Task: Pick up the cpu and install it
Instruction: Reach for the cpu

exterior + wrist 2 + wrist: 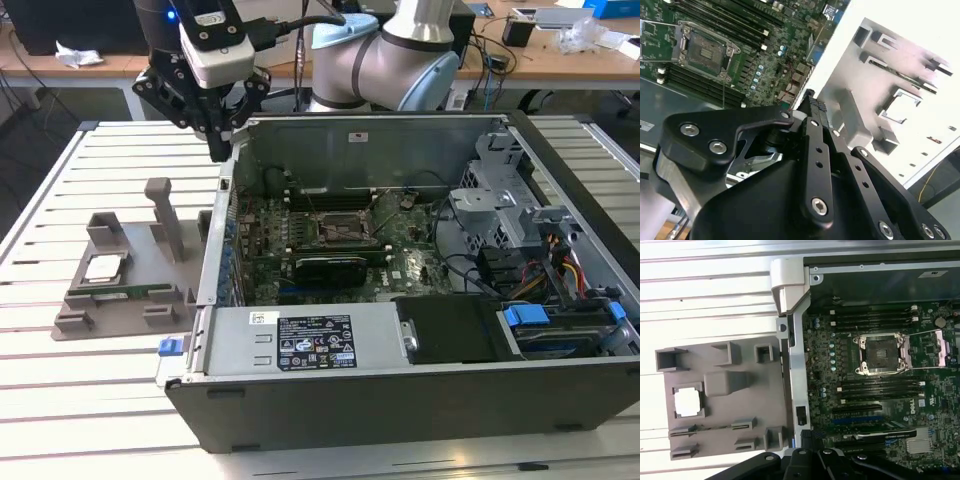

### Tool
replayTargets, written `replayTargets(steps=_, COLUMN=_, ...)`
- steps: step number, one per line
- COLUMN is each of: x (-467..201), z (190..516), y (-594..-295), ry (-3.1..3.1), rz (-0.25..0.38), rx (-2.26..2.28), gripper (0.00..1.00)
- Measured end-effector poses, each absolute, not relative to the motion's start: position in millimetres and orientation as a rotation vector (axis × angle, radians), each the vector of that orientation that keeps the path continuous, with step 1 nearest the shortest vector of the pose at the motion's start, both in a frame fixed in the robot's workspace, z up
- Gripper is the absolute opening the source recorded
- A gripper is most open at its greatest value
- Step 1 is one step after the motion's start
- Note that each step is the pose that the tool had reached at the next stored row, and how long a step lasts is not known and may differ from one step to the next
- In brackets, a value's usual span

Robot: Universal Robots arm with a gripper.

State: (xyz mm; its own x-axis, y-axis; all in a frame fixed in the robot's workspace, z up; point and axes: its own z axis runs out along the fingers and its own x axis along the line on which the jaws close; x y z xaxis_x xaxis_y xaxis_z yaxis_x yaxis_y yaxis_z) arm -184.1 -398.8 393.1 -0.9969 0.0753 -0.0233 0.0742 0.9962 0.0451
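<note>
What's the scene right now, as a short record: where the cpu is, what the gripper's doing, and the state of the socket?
cpu: lying flat in the gray holder, on the exterior view's left of the open computer case
gripper: shut, empty, above the case's wall on the holder's side, apart from the cpu
cpu socket: open and empty on the motherboard
memory stick: in the holder, beside the cpu
task state: cpu not yet picked up

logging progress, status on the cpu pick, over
Gripper shut, empty, above case wall. Cpu in grey holder, untouched. Socket open, nothing blocking the cpu.
</note>
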Motion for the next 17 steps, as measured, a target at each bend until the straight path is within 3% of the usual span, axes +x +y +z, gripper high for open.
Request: replayTargets(steps=17, x=-232, z=393, y=-399, ry=3.114, rz=0.069, rx=0.117, gripper=0.11)
